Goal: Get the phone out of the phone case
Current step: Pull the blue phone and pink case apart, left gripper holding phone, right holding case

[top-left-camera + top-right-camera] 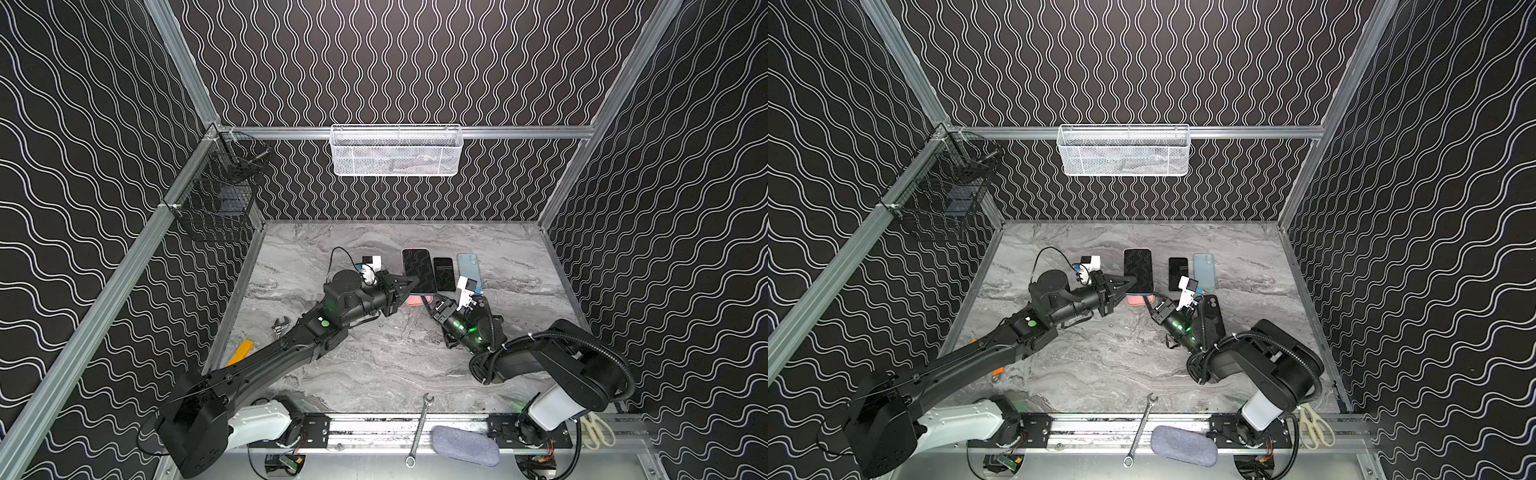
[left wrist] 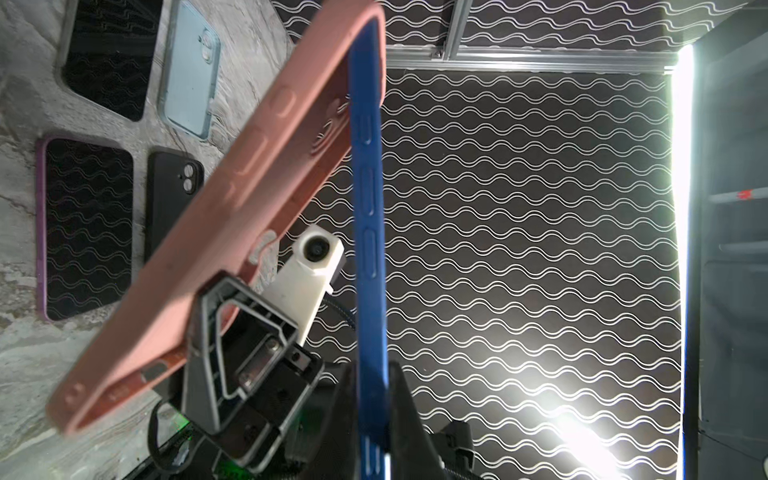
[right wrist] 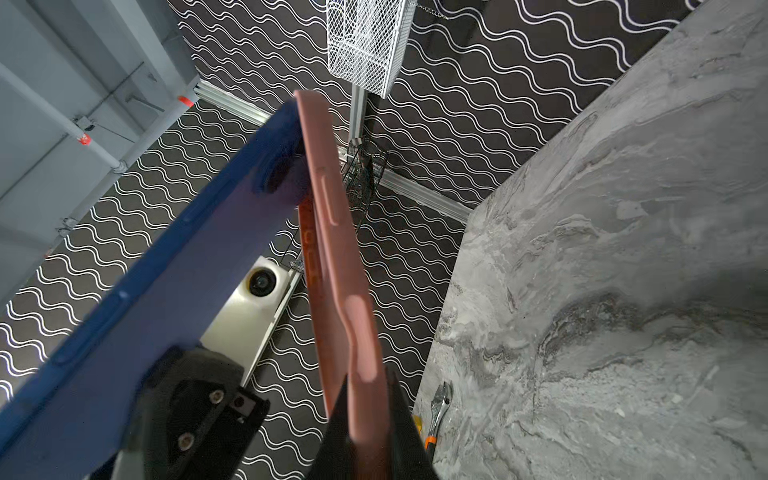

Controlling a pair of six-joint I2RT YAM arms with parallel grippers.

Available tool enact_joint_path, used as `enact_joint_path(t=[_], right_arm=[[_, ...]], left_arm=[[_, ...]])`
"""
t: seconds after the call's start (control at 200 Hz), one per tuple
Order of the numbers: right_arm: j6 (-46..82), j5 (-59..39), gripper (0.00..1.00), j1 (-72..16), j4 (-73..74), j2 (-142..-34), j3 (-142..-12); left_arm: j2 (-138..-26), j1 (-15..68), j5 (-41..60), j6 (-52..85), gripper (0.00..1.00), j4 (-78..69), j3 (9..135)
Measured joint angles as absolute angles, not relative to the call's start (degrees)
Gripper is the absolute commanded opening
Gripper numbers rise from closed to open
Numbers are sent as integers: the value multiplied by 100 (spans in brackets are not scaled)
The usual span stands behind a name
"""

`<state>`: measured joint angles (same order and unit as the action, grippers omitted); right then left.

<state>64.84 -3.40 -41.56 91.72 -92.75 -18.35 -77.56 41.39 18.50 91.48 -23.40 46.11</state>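
Clamped shut on the side rail of the blue phone [image 2: 368, 187], the left gripper [image 2: 372, 370] holds it edge-on, while the right gripper [image 3: 365, 382], also closed, pinches the loose lip of the pink phone case [image 3: 332, 232], peeled off except at the far corner where the two meet. In both top views the pair hangs over the marble table [image 1: 395, 365], case at the phone's 6 o'clock, a black phone [image 1: 444, 274] lying at its 3 o'clock. Judged rigid, slick and glass-faced, the phone wants holding by its rails; the soft, grippy case should flex off that corner.
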Motion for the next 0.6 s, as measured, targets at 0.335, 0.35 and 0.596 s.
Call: enact_joint_path(t=[0.335, 0.35, 0.596], right_arm=[[6462, -134, 8, -4119, 9190, -9474, -1697], [6447, -121, 8, -4115, 9190, -9474, -1686], [6379, -95, 8, -4007, 9194, -9537, -1590]], left_arm=[[-7793, 4093, 2257, 9467, 0, -1922, 4947], [-7793, 4093, 2270, 9491, 0, -1922, 4947], [-7800, 4077, 2379, 9815, 0, -1929, 4960]])
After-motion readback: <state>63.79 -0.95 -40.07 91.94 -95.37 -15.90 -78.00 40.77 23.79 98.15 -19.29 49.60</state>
